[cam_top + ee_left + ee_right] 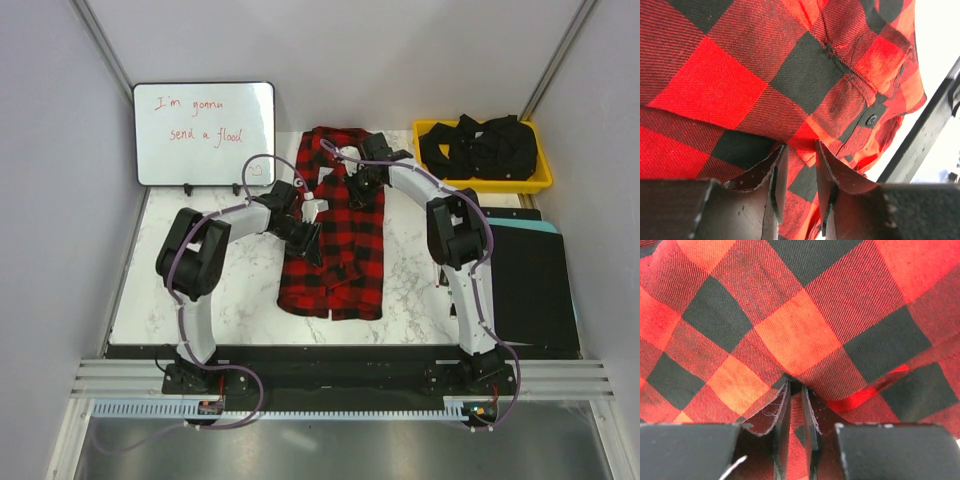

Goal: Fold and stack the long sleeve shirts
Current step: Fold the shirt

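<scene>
Both arms reach forward; left end effector (800,148) jaws apart; right end effector (796,386) just opening at the shirt (790,335).

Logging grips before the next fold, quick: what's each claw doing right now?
Left claw: jaws apart, flannel shirt cloth between them; grip cannot be told.
Right claw: just opening at the shirt, jaws slightly apart.

Your red-and-black buffalo-check flannel shirt (340,262) lies folded into a narrow strip on the marble desk (230,290), collar end far.
</scene>
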You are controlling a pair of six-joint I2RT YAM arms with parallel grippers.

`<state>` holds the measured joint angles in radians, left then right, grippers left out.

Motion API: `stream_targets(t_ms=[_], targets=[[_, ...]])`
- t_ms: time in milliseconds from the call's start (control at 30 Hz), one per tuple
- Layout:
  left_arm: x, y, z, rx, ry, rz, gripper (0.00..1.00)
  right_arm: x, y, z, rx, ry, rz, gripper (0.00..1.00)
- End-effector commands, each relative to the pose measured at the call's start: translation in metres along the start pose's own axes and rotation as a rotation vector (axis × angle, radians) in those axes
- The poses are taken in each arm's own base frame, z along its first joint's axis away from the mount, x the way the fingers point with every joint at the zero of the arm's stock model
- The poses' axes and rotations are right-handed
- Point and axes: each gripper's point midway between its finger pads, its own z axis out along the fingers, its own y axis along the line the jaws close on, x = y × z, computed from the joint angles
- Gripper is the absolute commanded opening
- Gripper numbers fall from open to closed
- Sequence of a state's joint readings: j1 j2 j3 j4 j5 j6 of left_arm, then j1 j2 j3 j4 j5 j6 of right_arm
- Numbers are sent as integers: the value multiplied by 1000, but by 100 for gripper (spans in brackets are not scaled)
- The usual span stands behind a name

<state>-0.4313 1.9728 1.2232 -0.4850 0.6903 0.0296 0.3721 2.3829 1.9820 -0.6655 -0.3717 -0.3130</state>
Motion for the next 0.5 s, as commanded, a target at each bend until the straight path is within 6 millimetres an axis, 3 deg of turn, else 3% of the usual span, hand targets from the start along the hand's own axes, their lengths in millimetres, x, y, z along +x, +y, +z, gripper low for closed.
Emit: stream_targets(t_ms=[0,33,67,100,200,233,267,300,333,367,400,433,467], targets=[[-26,8,-1,-6,-51,-9,37,8,-33,5,77,22,-2,25],[-28,-1,-3,37,-60,35,38,-3,-26,-7,62,-6,-15,27],[-37,-18,-15,80,-98,87,41,-3,-19,-13,32,-15,-20,31],[-34,-35,-21,159,-107,135,43,-8,-7,-21,-13,-38,-46,34],[-39,-74,-54,217,-184,264,55,-29,14,-66,-41,-114,-103,42],[-41,-81,-63,216,-207,305,60,-46,22,-97,-27,-171,-150,43],[-40,-95,-83,202,-251,364,70,-44,30,-108,-40,-182,-169,47],[-39,-98,-92,176,-276,435,75,-52,34,-124,-25,-221,-202,49],[-38,-100,-101,156,-301,477,77,-58,46,-155,-7,-275,-258,52],[-32,-101,-110,133,-322,520,80,-62,50,-170,8,-306,-297,59],[-34,-111,-131,95,-386,634,83,-67,54,-185,30,-349,-349,65],[-33,-112,-142,70,-416,682,84,-59,68,-204,29,-380,-445,72],[-26,-111,-144,51,-422,720,87,-50,73,-207,31,-384,-508,98]])
